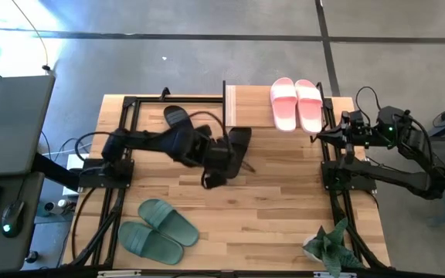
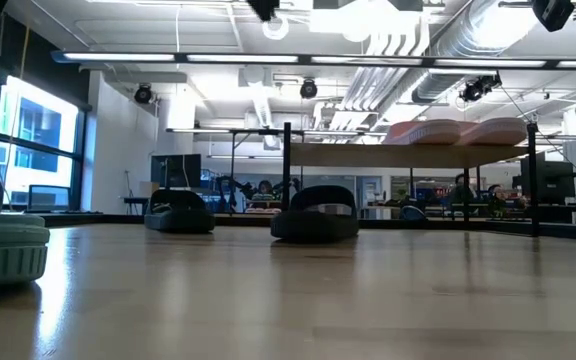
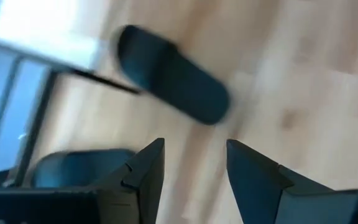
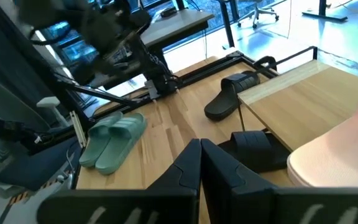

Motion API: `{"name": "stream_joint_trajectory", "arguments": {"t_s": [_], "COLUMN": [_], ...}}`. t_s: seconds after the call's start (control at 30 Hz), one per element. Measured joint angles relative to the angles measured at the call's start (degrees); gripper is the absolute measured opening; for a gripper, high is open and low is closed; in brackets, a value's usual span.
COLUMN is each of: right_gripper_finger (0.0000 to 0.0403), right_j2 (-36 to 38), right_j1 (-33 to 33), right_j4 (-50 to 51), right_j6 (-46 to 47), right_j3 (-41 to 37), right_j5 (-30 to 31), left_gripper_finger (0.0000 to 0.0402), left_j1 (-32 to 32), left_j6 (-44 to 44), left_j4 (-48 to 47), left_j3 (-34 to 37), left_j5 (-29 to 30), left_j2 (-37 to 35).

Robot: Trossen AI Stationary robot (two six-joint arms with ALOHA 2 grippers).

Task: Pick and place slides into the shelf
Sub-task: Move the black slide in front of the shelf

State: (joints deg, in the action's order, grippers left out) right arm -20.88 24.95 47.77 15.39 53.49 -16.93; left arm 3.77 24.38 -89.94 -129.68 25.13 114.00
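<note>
High view, read left to right: the green slides lie as a pair on the table near its front left corner, side by side and touching; further back, one black slide rests on the table near the rear left frame, apart from the rest; the left arm reaches from its base at the left edge toward the table's middle, and the left tool hangs over bare wood, its fingers spread with nothing between them, as the left wrist view confirms; the second black slide lies just beside that tool, at the front left corner of the shelf; in the low view it sits on the table at the shelf's black leg, whether under the plank or just before it I cannot tell; the shelf stands at the rear right of the table; the pink slides sit as a pair on the right half of its plank top, side by side and touching; the right arm waits at the right edge of the table, its right tool near the shelf's right end, fingers pressed together and holding nothing; a potted plant stands at the front right corner.
</note>
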Motion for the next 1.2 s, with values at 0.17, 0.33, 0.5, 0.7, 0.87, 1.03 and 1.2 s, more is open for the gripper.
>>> {"name": "stream_joint_trajectory", "arguments": {"t_s": [0.17, 0.33, 0.5, 0.7, 0.87, 1.03, 1.2], "right_gripper_finger": [0.0, 0.0, 0.0, 0.0, 0.0, 0.0, 0.0], "right_j2": [0.0, 0.0, 0.0, 0.0, 0.0, 0.0, 0.0], "right_j1": [0.02, 0.0, 0.01, 0.02, 0.02, 0.0, 0.01], "right_j4": [0.07, 0.11, 0.11, 0.07, 0.07, 0.07, 0.06], "right_j6": [0.18, 0.2, 0.2, 2.24, 3.67, 4.09, 4.09], "right_j3": [0.0, 0.0, 0.0, 0.0, 0.0, 0.0, 0.0], "right_j5": [-0.09, -0.13, -0.08, 0.22, 0.23, 0.22, 0.42], "left_gripper_finger": [0.0155, 0.0156, 0.0156, 0.0156, 0.0156, 0.0156, 0.0156], "left_j1": [-6.12, -13.64, -21.58, -27.45, -28.94, -29.42, -30.07], "left_j6": [0.07, 0.05, -0.74, -11.04, -12.63, -12.55, -11.24], "left_j4": [-0.12, -0.08, 7.19, 24.71, 28.05, 28.49, 31.46], "left_j3": [11.68, 26.75, 40.59, 50.05, 53.2, 56.82, 61.48], "left_j5": [6.41, 8.0, 15.8, 12.0, 12.48, 13.33, 14.89], "left_j2": [-1.6, -1.49, -1.45, -1.45, -1.45, -1.45, -1.45]}}
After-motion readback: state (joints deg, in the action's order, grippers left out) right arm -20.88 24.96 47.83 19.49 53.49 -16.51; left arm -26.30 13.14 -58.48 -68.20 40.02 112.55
